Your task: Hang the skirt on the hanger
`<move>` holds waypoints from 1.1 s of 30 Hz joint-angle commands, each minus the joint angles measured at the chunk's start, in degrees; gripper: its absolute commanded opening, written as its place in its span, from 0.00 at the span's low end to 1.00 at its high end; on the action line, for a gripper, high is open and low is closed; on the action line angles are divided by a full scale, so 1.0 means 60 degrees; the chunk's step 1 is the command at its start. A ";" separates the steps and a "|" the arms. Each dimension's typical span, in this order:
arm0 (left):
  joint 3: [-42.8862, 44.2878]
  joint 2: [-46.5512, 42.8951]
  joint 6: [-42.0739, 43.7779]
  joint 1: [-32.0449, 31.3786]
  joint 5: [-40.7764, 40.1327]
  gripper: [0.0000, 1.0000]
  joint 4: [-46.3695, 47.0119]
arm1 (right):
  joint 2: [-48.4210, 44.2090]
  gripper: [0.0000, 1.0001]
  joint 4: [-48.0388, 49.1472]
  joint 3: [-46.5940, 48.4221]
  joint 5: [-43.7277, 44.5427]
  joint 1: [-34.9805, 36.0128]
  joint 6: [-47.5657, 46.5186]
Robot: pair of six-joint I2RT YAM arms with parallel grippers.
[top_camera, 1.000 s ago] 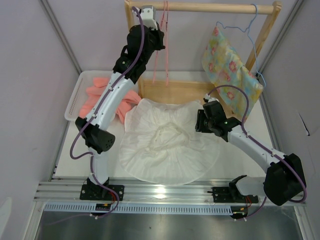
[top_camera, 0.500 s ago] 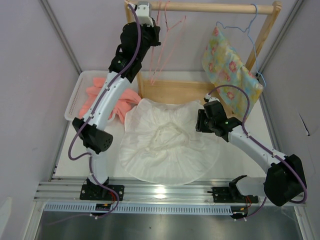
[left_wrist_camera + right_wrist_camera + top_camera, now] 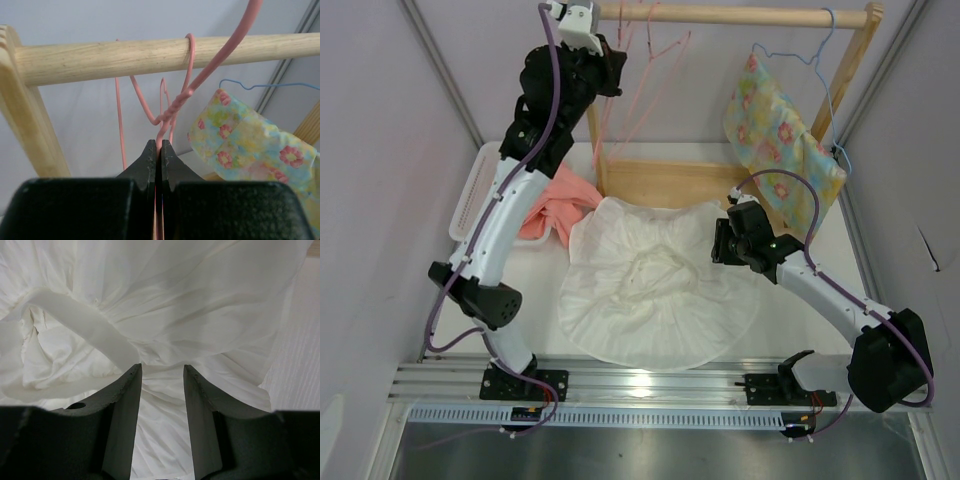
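Note:
The white ruffled skirt (image 3: 650,285) lies spread flat on the table between the two arms. One pink wire hanger (image 3: 602,135) hangs tilted from the wooden rod (image 3: 760,15), its hook looped over the rod (image 3: 100,59) in the left wrist view. My left gripper (image 3: 605,62) is raised to the rod and shut on another pink hanger's wire just below the twisted neck (image 3: 176,106); the jaws (image 3: 156,145) pinch the pink wire. My right gripper (image 3: 720,245) hovers over the skirt's right side, open (image 3: 161,371), with folds of the skirt (image 3: 200,300) below and nothing between its fingers.
A light blue wire hanger carrying a yellow floral cloth (image 3: 780,130) hangs at the rod's right end. Salmon-pink clothes (image 3: 555,205) spill from a white tray (image 3: 470,195) at the left. The rack's wooden base (image 3: 665,180) sits behind the skirt.
My left gripper has closed on the pink hanger and moved up and to the left, lifting the hanger's hook clear of the rod. The right arm and the skirt have not moved.

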 commanded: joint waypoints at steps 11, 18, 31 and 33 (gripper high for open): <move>-0.2297 -0.3292 0.0564 0.0138 -0.0358 0.00 -0.2927 | -0.0278 0.44 0.0093 -0.0073 -0.0201 -0.0065 -0.0121; -0.5157 -0.6033 0.0243 0.0138 -0.0696 0.00 -0.3600 | -0.0219 0.44 -0.0127 0.0015 -0.0231 -0.0065 -0.0253; -0.8291 -0.8860 -0.1001 0.0138 0.1116 0.00 -0.5988 | -0.0322 0.43 -0.0215 -0.0146 -0.0363 0.0271 -0.0062; -0.8688 -0.9008 -0.1178 0.0138 0.1689 0.00 -0.6120 | -0.0424 0.44 -0.0026 -0.0379 -0.0348 0.0418 0.0040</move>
